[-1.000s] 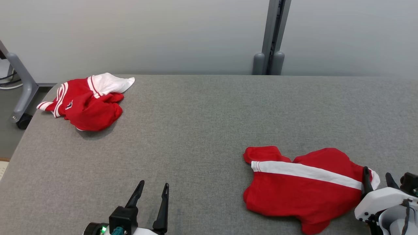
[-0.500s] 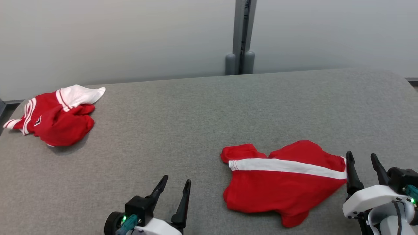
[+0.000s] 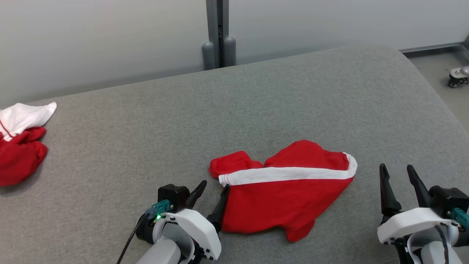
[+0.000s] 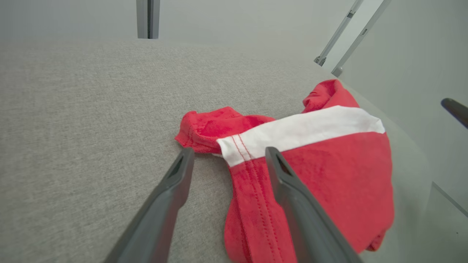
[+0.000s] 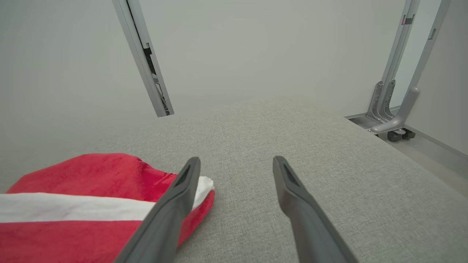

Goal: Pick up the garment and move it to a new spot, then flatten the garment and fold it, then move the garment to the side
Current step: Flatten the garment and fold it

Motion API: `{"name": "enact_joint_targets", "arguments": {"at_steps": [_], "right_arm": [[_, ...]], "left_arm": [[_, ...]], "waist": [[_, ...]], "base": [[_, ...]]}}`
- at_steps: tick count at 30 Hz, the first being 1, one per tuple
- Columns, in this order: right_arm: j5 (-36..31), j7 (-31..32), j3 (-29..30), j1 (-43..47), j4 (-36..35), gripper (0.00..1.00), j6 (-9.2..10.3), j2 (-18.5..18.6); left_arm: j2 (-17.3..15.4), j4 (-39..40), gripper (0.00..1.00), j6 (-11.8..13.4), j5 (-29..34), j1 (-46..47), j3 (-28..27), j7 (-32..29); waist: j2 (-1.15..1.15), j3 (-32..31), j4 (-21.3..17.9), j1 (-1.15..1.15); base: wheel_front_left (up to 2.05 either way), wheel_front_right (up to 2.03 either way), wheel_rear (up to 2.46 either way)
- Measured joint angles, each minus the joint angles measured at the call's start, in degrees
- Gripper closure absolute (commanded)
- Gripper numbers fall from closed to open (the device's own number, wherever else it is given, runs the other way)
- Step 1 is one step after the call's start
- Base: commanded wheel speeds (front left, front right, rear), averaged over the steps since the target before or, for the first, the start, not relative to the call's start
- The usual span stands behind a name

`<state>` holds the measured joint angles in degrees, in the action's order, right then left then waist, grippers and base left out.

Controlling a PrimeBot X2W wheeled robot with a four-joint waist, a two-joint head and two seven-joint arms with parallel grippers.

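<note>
A red garment point(image 3: 282, 194) with a white stripe lies crumpled on the grey table point(image 3: 146, 128), near its front edge. My left gripper point(image 3: 215, 185) is open at the garment's left edge. In the left wrist view, the left gripper point(image 4: 229, 150) straddles the seam where the white stripe ends on the garment point(image 4: 314, 164). One finger is over the cloth and the other over bare table. My right gripper point(image 3: 396, 168) is open and stands a short way to the right of the garment. The right wrist view shows the right gripper point(image 5: 237, 159) over bare table, with the garment point(image 5: 73, 204) at lower left.
A second red and white garment point(image 3: 18, 146) lies bunched at the table's far left. A grey post point(image 3: 218, 36) stands behind the table against the pale wall. The table's rounded right edge drops to the floor, where a caster point(image 3: 458, 75) stands.
The head camera has swung to the right, so the whole picture has shifted left. My left gripper has come up to the garment's left edge. My right gripper has moved away from its right end.
</note>
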<state>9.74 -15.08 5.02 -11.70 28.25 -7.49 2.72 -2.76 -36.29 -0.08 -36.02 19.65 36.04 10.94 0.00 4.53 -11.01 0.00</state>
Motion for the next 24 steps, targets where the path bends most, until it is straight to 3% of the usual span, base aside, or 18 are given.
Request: {"name": "enact_joint_targets", "arguments": {"at_steps": [8, 18, 19, 21, 23, 24], "right_arm": [[0.62, 0.0, -0.14, -0.01, -0.81, 0.0, 0.0, 0.02], [0.93, 0.0, -0.46, -0.45, -1.13, 0.0, 0.0, 0.0], [0.94, 0.0, -0.44, -0.62, -1.18, 0.0, 0.0, 0.01], [0.93, 0.0, -0.18, -0.64, -1.23, 0.0, 0.0, 0.01], [0.89, 0.0, 0.19, -0.63, -1.3, 0.0, 0.0, 0.02], [0.85, 0.0, 0.35, -0.6, -1.32, 0.0, 0.0, 0.01]], "left_arm": [[0.03, -3.78, 0.0, -1.66, -8.96, 3.64, 3.9, -0.4], [0.01, -7.15, 0.0, -2.7, -14.39, 6.88, 7.73, 1.19], [0.04, -7.13, 0.07, -2.89, -15.06, 7.24, 8.13, 1.26], [0.03, -7.12, 0.64, -2.94, -15.97, 7.69, 9.2, 1.62], [0.03, -7.13, 0.99, -2.93, -16.46, 7.83, 9.9, 2.27], [0.03, -7.15, 1.0, -2.9, -16.49, 7.85, 10.2, 2.53]], "waist": [[0.0, 2.35, -2.71, 0.0], [0.0, 3.21, -3.85, 0.0], [0.0, 3.27, -3.91, 0.0], [0.0, 3.29, -3.91, 0.0], [0.0, 3.24, -3.76, 0.0], [0.0, 3.16, -3.64, 0.0]], "base": [[0.0, 0.0, 0.0], [0.0, 0.0, 0.0], [0.0, 0.0, 0.0], [0.0, 0.0, 0.0], [0.0, 0.0, 0.0], [0.0, 0.0, 0.0]]}}
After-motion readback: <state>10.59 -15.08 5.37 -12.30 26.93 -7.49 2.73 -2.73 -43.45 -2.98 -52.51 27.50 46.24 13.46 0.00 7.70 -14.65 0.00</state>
